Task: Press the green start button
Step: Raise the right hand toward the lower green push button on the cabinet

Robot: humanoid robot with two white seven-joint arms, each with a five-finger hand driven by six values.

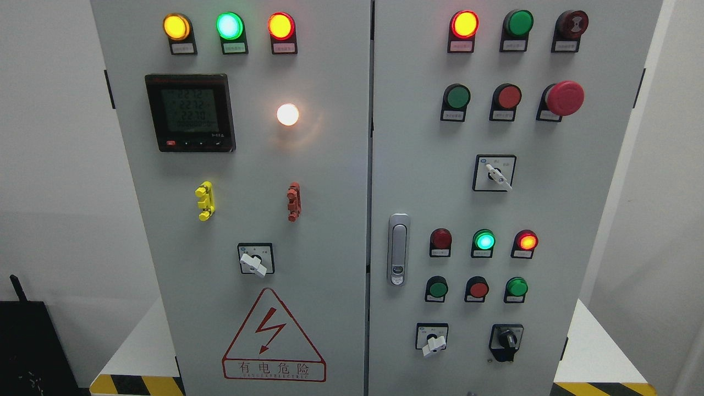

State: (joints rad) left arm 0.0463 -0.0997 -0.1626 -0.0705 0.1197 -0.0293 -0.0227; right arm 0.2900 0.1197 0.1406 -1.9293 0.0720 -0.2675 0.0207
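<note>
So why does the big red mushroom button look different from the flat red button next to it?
The mushroom button has a wide cap sticking far out from the panel; the flat red button sits low inside a black ring. The mushroom is also larger. Both are red, unlit, and in the same row on the right door.

Cabinet [330, 181] cut off at top and bottom edges; its base isn't visible. Small label plates under the lamps and buttons, e.g. below the upper green button [456, 97], too small to read. Meter display [190, 111]: digits faint, approx. legible only, fine print under them unreadable. Selector switch labels [494, 172] too small to tell. Warning sign [273, 338]: small line of letters under the big characters blurred. Black object [33, 352] at lower left cut by the left and bottom edges, can't tell what it is. Striped floor tape [137, 385] runs out at the bottom edge and behind the cabinet. Door handle [398, 249] keyhole detail unclear.
</note>
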